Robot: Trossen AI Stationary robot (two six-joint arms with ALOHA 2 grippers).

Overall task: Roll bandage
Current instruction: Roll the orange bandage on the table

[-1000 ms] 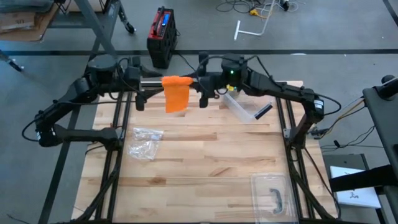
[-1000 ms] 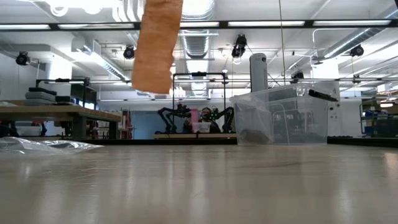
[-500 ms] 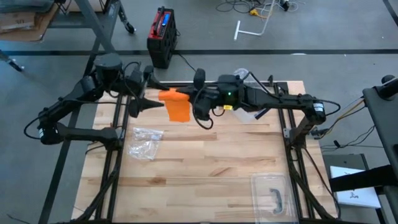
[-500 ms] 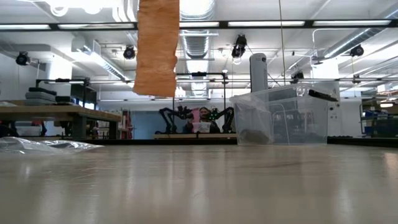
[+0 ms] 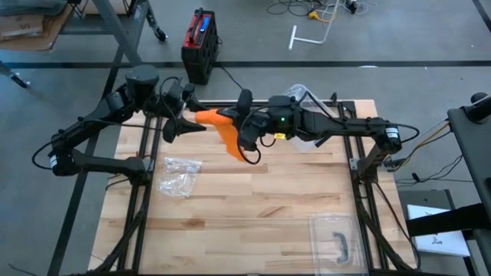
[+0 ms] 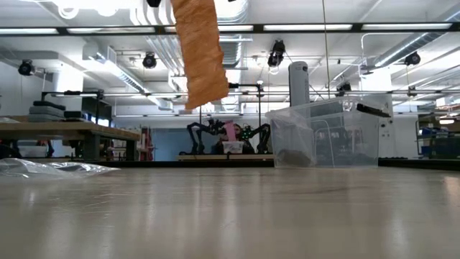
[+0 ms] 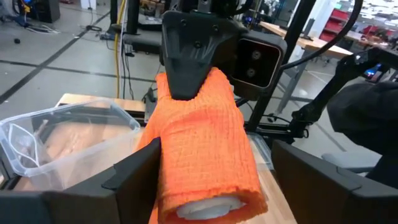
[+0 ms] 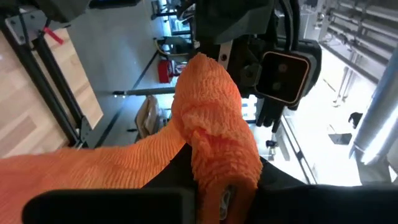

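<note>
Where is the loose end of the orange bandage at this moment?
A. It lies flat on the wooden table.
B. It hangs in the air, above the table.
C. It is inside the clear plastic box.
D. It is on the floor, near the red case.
B: in the low view the orange bandage hangs down from above and ends well clear of the table; the clear plastic box stands apart from it.

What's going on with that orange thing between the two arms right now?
Both arms are up over the far side of the table, working an orange bandage in mid-air. The right gripper is shut on the rolled part, with a loose tail hanging down. The left gripper faces it with its fingers open on either side of the roll. The rolling isn't finished.
</note>
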